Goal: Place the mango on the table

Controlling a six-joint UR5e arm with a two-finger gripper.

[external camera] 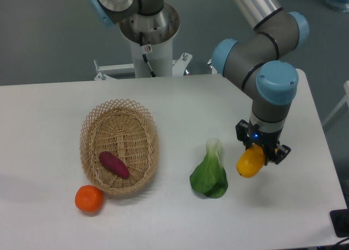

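Yellow-orange mango (250, 162): clamped in the pincer (262, 153) at the right side of the white tabletop (49, 119), hanging end-down just right of the leafy green vegetable (210, 172). Its lower tip hangs above the surface; how far above cannot be told from this view.

Pincer: closed on the upper part of the mango; most of the fruit protrudes below and left of the fingers.

Wicker basket (120, 146): left of centre, holding the purple sweet potato (114, 164). Round orange fruit (89, 199): just outside the basket's near-left rim. All three well apart from the mango.

Risks, as judged:
- Smooth, rounded skin gripped near one end; the fruit may slip or swivel in the fingers.
- Released from any height, or set down on its tip, the mango is likely to topple and roll, either into the vegetable beside it or toward the tabletop's right edge.
- Pressing down too far could bruise the fruit against the hard surface.
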